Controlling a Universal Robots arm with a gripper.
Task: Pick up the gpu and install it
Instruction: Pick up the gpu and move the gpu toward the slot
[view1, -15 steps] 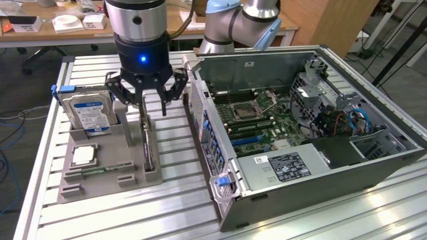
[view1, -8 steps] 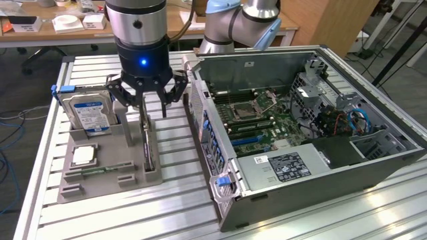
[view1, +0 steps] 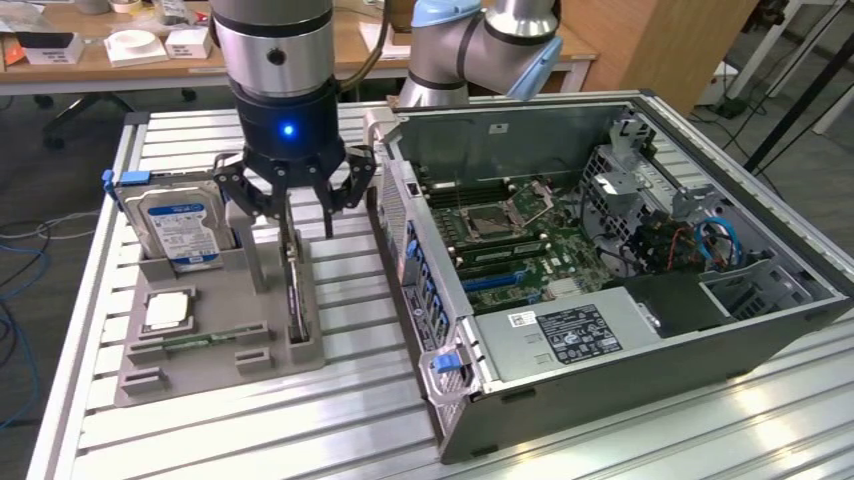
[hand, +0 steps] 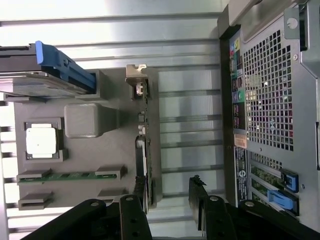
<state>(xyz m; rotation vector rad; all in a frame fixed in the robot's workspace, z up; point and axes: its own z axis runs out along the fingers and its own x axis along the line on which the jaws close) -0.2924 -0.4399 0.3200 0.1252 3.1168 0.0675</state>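
In the exterior view, the gripper (view1: 294, 212) is seen spread wide just above the gpu (view1: 296, 292). The gpu is stood on its edge in the gray holder (view1: 200, 360), beside the open computer case (view1: 601, 300).

In the wrist view, the gpu (hand: 146, 145) is seen edge-on, close to one finger (hand: 131, 220) of the spread gripper (hand: 167, 210).
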